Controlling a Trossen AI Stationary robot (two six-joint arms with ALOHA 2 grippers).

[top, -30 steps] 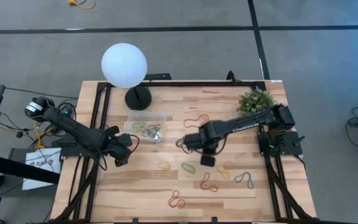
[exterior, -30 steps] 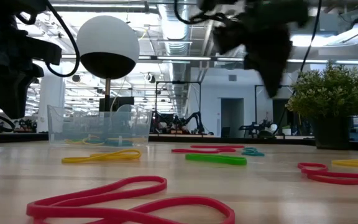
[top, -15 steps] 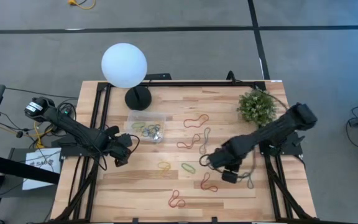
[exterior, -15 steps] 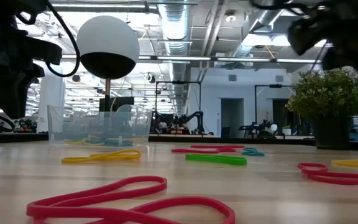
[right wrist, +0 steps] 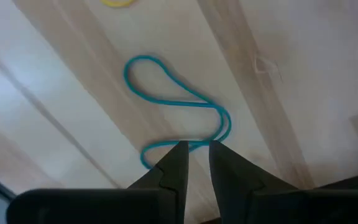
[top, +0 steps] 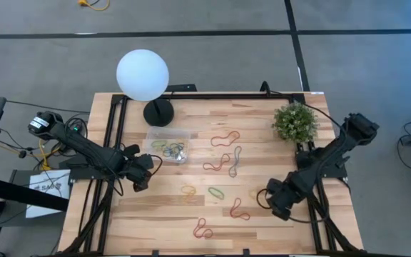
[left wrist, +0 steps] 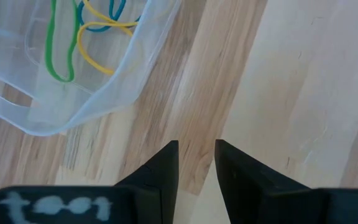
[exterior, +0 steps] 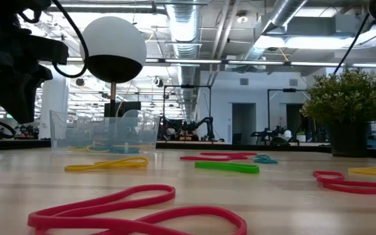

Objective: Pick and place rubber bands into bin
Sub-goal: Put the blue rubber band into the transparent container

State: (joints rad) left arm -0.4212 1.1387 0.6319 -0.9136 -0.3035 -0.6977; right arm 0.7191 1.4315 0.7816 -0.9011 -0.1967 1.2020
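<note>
The right gripper [right wrist: 194,163] hangs directly over the thin teal rubber band [right wrist: 178,107] lying on the pale wooden table [top: 155,207], its two dark fingers a narrow gap apart and holding nothing. The band's far loop lies ahead and to the left of the fingertips, its near loop beneath them. The left gripper [left wrist: 196,163], empty with a small gap, waits just beside the clear plastic rectangular bin [left wrist: 120,87].

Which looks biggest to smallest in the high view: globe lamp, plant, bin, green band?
1. Globe lamp, though it stands nearer the overhead camera, which inflates it.
2. Bin and plant: too alike to rank.
3. Green band, clearly smallest.
</note>
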